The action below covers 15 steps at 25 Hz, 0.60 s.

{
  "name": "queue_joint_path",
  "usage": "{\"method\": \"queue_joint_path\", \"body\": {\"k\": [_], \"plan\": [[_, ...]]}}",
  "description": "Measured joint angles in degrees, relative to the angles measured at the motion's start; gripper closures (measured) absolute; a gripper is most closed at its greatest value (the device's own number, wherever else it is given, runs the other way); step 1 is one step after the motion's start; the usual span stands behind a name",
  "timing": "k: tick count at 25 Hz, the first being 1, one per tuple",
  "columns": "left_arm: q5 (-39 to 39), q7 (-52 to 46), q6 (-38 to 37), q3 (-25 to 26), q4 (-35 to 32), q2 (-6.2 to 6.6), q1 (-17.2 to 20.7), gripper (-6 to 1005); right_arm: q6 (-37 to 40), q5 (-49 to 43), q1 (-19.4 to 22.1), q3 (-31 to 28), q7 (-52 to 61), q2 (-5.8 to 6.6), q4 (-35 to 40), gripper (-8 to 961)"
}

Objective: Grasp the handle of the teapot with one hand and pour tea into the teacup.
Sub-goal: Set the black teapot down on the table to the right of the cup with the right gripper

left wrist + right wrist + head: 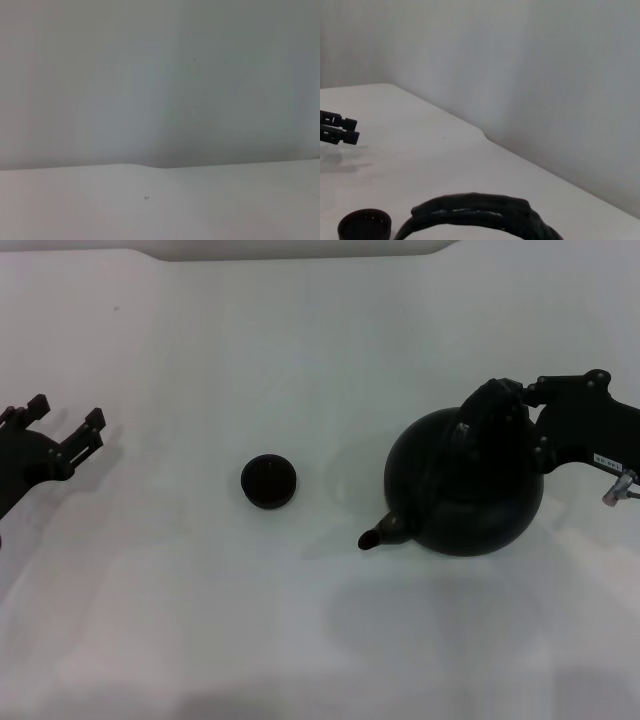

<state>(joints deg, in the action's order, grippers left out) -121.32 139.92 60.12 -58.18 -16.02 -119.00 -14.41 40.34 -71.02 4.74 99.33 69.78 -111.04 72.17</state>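
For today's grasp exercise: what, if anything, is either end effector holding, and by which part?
The right end effector is at the teapot handle; whether it grips cannot be told. The left end effector, open, holds nothing.

1. No text, brand, number or sign can be read on anything in view.
2. The right arm (585, 430) carries a small pale label (607, 459) on its black housing, seen in the head view; its marks are too small to make out.
3. The teapot (465, 485) and the teacup (268, 481) show no lettering.
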Motion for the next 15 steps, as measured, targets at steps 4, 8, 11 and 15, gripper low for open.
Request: {"method": "queue_joint_path", "body": {"k": [4, 8, 11, 15], "plan": [[0.03, 0.0, 0.0, -0.01, 0.02, 0.04, -0.06, 210, 0.01, 0.01, -0.32, -0.02, -0.28, 0.0, -0.59, 777], [0.03, 0.0, 0.0, -0.01, 0.03, 0.09, -0.08, 210, 0.02, 0.01, -0.53, -0.1, -0.33, 0.02, -0.87, 775], [0.03, 0.0, 0.0, -0.01, 0.03, 0.09, -0.17, 210, 0.18, 0.01, -0.56, -0.65, -0.38, -0.07, -0.97, 772], [0.03, 0.0, 0.0, -0.01, 0.03, 0.09, -0.27, 211, 1.75, 0.01, -0.84, -2.07, -0.44, -0.52, -1.9, 769]]}}
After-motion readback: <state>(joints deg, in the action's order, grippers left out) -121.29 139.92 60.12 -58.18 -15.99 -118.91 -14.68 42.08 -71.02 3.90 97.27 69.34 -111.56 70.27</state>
